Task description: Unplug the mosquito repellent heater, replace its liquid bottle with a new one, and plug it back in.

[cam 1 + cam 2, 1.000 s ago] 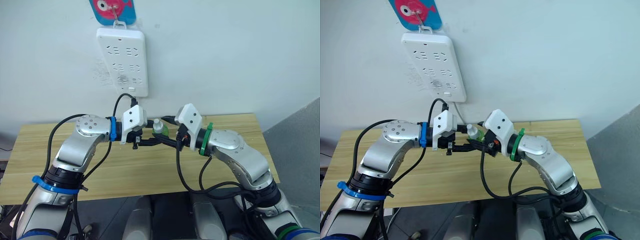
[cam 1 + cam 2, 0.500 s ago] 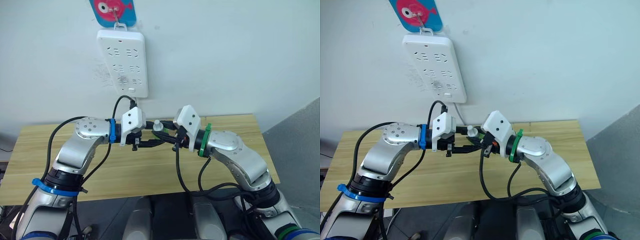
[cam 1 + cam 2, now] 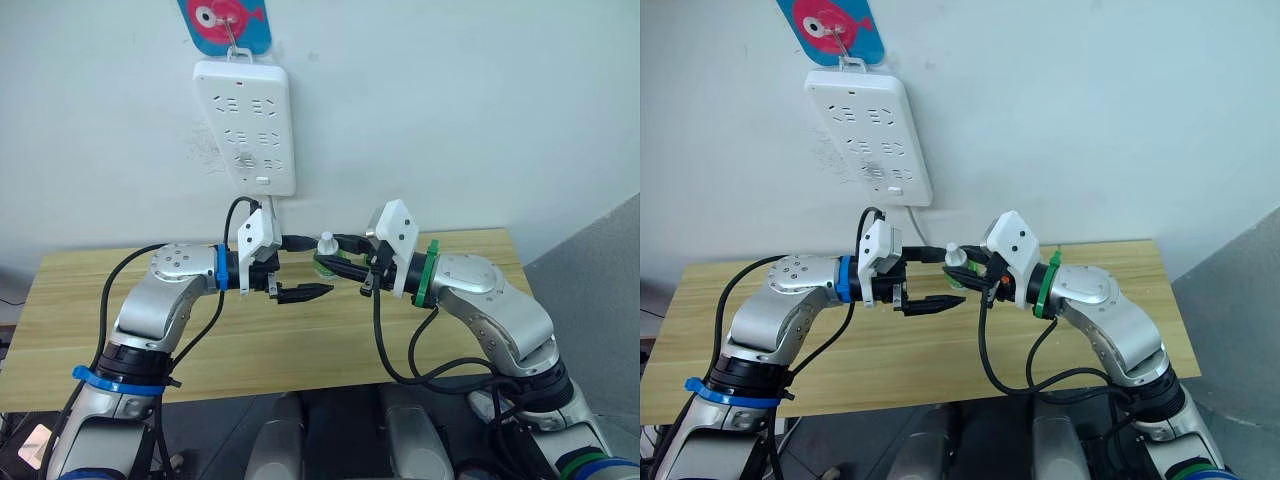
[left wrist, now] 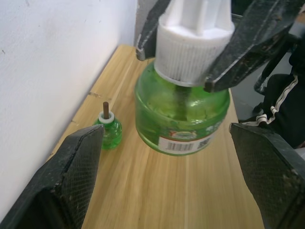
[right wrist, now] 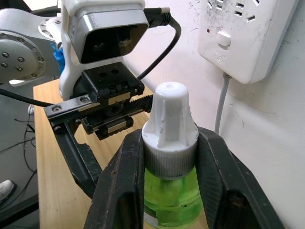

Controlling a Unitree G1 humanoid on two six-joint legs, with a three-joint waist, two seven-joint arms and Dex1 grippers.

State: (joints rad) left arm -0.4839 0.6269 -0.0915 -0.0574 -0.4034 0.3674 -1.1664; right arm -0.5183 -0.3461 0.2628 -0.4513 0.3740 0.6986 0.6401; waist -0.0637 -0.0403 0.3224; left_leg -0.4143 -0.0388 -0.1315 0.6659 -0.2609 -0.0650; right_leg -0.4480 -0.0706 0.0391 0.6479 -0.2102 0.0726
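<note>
Step in hand, as I read it: getting the new liquid bottle ready, cap not yet off. The right gripper (image 5: pixel 170 143) was pinching the new bottle (image 4: pixel 183 114) at its neck, black fingers pressed on either side of the white cap (image 5: pixel 170 119), holding it upright in the air above the table (image 4: pixel 157 191), near the wall (image 4: pixel 47 71) and below the hanging power strip (image 3: pixel 247 125). The left gripper (image 4: pixel 164 167) was spread wide, facing the bottle from the other side, its fingers (image 4: pixel 62 186) apart from it and touching nothing. The next move probably calls for the left gripper to close on the green body or the cap so one arm can twist against the other. It needs a square grip, since the bottle is round and smooth and may spin or slip; the ribbed skirt of the cap looks like the better purchase. Materials: the bottle was clear green plastic or glass, squat and rounded, liquid inside, with a printed label and barcode band low on the body. The cap was white plastic, tapered on top with fine vertical ribs below. A dark stem showed through the neck. The left gripper's pads had a cross-hatched texture; the right gripper's fingers looked scuffed and hard. A second small bottle (image 4: pixel 107 131), green with a white collar and a bare dark wick sticking up, stood on the table just beside the wall, likely the spent one. The table was pale wood grain and the power strip glossy white plastic.
</note>
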